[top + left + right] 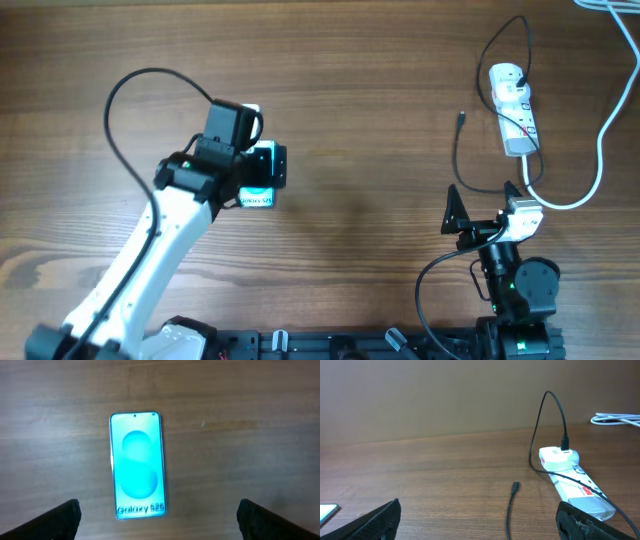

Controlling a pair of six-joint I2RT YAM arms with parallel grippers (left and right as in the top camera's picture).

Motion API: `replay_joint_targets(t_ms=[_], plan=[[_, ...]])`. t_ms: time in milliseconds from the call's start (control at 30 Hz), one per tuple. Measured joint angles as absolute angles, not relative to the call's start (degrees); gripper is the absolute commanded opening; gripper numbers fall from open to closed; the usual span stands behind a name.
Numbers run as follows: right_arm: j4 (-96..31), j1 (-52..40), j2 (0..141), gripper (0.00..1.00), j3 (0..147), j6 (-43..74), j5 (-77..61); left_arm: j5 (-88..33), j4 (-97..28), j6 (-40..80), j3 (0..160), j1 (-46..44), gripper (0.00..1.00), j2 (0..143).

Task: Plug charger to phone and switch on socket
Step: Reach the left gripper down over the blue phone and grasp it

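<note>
The phone lies flat on the wood table with its cyan screen up, the "Galaxy S25" band at the end nearest my left gripper. That gripper hovers above it, open, one fingertip far out on each side. In the overhead view the phone is mostly hidden under the left gripper. The white socket lies at the far right. The charger's black cable loops from it, and its loose plug tip rests on the table ahead of my open, empty right gripper.
A thick white cord curves from the socket to a coil at the table's back right. The right arm's own black cable loops near its base. A corner of the phone shows at the right wrist view's left edge.
</note>
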State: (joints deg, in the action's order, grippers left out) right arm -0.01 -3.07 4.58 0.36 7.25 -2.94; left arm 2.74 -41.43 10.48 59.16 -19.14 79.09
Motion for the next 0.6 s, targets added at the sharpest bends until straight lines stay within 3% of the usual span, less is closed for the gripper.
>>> replay_joint_targets(t_ms=[233, 600], plan=[[0.0, -3.1, 4.6, 0.99, 0.4, 7.2, -2.9, 3.5, -39.5, 10.6, 59.2, -19.1, 1.00, 91.6], [0.0, -3.1, 4.6, 1.00, 0.4, 7.2, -2.9, 3.6, -34.8, 12.6, 59.2, -17.4, 1.00, 97.7]])
